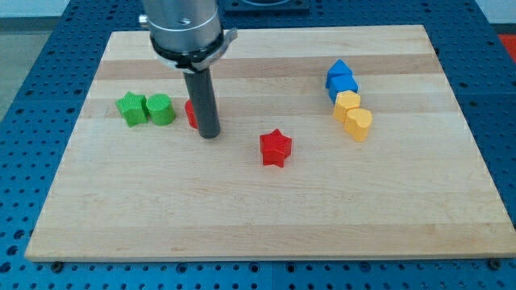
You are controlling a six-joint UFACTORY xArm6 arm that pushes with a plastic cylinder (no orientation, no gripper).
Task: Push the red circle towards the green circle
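The red circle point(191, 113) lies left of centre on the board, mostly hidden behind my rod. The green circle point(160, 109) sits a short way to its left, with a small gap between them. My tip point(209, 134) rests on the board against the red circle's right side, on the side away from the green circle. A green star point(131, 109) touches the green circle's left side.
A red star point(275, 147) lies near the board's middle. At the view's right, two blue blocks point(340, 79) and two yellow blocks point(353, 115) stand in a tight diagonal line. The wooden board point(266, 217) sits on a blue perforated table.
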